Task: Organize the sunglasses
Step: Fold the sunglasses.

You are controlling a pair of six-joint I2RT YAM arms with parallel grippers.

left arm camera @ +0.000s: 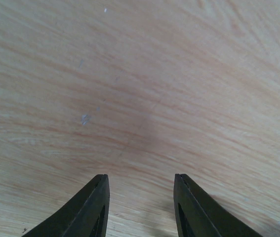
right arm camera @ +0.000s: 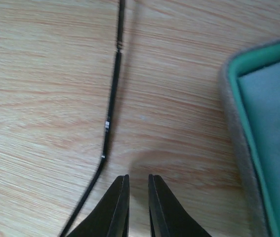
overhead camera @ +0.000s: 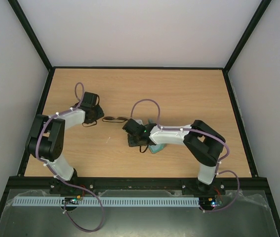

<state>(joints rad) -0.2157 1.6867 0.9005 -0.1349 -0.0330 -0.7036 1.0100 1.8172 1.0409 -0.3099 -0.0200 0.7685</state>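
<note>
The sunglasses point(overhead camera: 114, 119) lie on the wooden table between my two grippers, thin dark frame. In the right wrist view one slim black temple arm point(right arm camera: 111, 106) runs down the table just left of my fingertips. My right gripper point(right arm camera: 139, 181) is only slightly open, empty, and low over the table beside that temple arm; in the top view it point(overhead camera: 129, 126) sits at the right end of the sunglasses. My left gripper point(left arm camera: 140, 178) is open and empty over bare wood; in the top view it point(overhead camera: 98, 117) is just left of the sunglasses.
A grey case with green lining point(right arm camera: 258, 128) lies open to the right of my right gripper; in the top view it point(overhead camera: 156, 147) is partly under the right arm. Black frame rails border the table point(overhead camera: 189, 94).
</note>
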